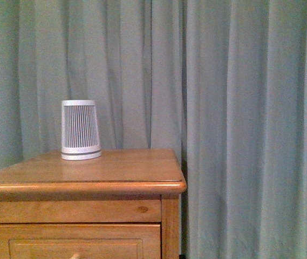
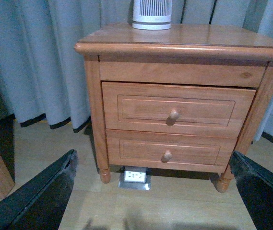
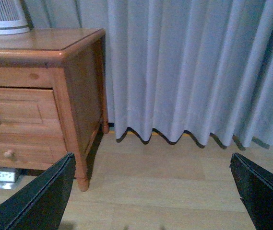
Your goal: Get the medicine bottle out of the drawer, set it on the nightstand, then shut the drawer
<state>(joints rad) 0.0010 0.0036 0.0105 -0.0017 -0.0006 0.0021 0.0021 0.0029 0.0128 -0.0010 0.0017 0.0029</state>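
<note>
left pincer [image 2: 153, 158] and right pincer [image 3: 151, 158] gape before one nightstand [image 2: 184, 72], two drawers [image 2: 141, 103] [image 2: 136, 148].

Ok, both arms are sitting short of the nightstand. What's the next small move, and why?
Probably ease the left gripper forward to the knob of the upper drawer: the drawer looks shut, no medicine bottle shows, the jaws stand open, and the left wrist view faces the knob nearly head-on.

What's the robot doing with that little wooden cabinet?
Nothing is being handled yet. The left claw and right claw both hang open and empty before the honey-coloured wooden nightstand. Its upper drawer with the round knob is not pulled out, and no medicine bottle shows. Only a white slatted cylinder stands on top.
</note>
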